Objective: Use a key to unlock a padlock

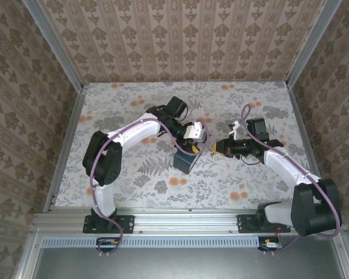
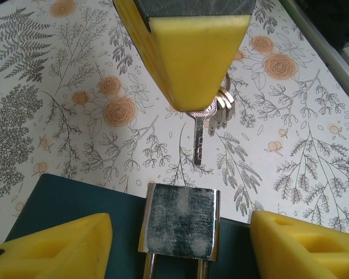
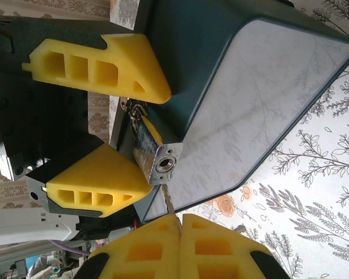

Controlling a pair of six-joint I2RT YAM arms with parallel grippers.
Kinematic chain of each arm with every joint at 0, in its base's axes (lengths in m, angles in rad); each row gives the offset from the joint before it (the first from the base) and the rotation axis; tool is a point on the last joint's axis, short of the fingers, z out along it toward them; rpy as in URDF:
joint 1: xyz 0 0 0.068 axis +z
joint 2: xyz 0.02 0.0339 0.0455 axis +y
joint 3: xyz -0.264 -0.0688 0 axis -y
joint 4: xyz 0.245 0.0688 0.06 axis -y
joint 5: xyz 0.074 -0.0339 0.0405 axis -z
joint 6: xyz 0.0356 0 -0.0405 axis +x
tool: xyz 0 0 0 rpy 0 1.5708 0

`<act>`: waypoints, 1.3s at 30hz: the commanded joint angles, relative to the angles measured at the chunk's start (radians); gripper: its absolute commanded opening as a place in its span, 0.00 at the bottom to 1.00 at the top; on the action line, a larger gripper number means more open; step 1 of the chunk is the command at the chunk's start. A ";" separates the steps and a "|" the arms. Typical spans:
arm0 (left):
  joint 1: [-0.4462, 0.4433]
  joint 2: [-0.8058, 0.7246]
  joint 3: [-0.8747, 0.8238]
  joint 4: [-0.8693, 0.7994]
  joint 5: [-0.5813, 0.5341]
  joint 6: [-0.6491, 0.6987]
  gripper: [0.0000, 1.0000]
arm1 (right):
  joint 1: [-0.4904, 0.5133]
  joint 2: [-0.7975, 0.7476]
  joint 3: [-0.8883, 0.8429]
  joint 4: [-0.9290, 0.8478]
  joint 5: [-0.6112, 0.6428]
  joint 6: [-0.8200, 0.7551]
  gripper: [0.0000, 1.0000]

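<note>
The padlock [image 2: 183, 218] lies on a dark green box [image 2: 64, 197] near the middle of the table [image 1: 134, 186]. It sits between the 2 yellow fingers [image 2: 64, 244] of the left end effector [image 3: 158, 136], which stand apart with a gap on each side. The right end effector [image 3: 179, 228] is clamped on the key [image 2: 198, 142]. The key's tip points at the keyhole [image 3: 166, 165], just short of it, and spare keys [image 2: 223, 109] hang beside.
</note>
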 commanded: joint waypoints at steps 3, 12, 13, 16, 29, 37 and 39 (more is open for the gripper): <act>0.012 0.023 0.065 -0.063 0.078 0.001 0.68 | 0.002 0.007 0.012 0.008 -0.017 -0.023 0.00; 0.025 0.015 0.076 -0.112 0.059 0.027 0.68 | 0.002 0.000 0.016 -0.004 -0.014 -0.028 0.00; 0.025 0.016 0.073 -0.112 0.055 0.029 0.69 | 0.002 0.000 0.016 -0.003 -0.014 -0.029 0.00; 0.017 0.023 0.077 -0.128 0.045 0.045 0.68 | 0.002 -0.007 0.016 -0.003 -0.015 -0.027 0.00; 0.005 0.067 0.086 -0.115 0.007 0.038 0.51 | 0.007 0.003 0.021 0.023 -0.023 -0.023 0.00; 0.013 0.047 0.056 -0.113 0.029 0.064 0.37 | 0.038 0.024 0.013 0.070 -0.032 -0.034 0.00; 0.016 0.039 0.049 -0.111 0.042 0.071 0.37 | 0.045 0.035 0.018 0.087 -0.026 -0.041 0.00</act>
